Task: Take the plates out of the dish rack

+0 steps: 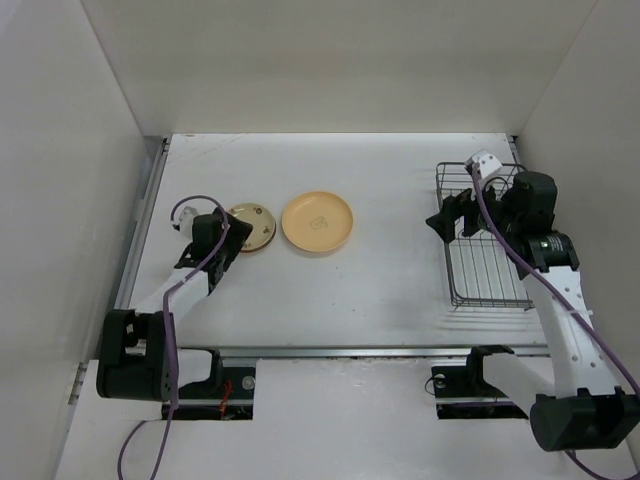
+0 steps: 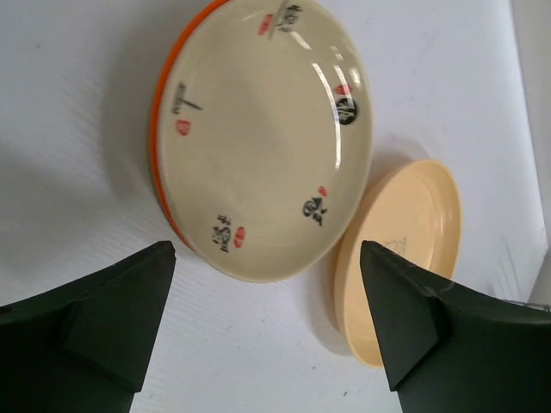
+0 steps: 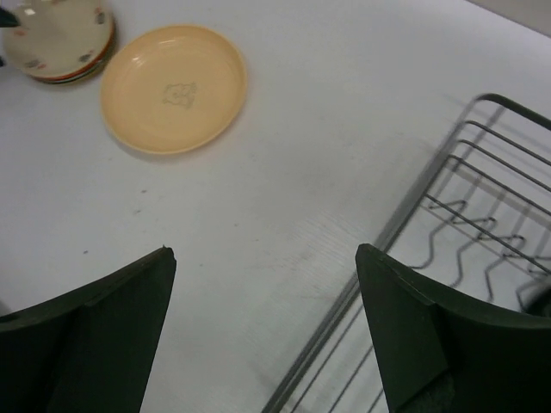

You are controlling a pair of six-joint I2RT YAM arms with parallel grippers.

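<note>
The left end effector [image 2: 267, 251] stands with its fingers wide apart and nothing between them, just short of a cream round plate with dark and red marks [image 2: 258, 138]. The plate lies flat on the white worktop [image 1: 400, 290], near its left edge. Orange shows along its lower rim, and from the right wrist view it seems to sit on top of other plates, which would keep the unloaded ones compact. A peach-tan round plate [image 1: 318, 222] lies beside it toward the worktop's middle, close, though I cannot tell whether they touch.

The right end effector [image 3: 264, 251] is also spread open and empty. It hovers over the left side of the grey wire dish rack [image 1: 487, 268], which stands against the worktop's right edge. The bars in view hold no plate, so the unloading looks nearly or fully done.
</note>
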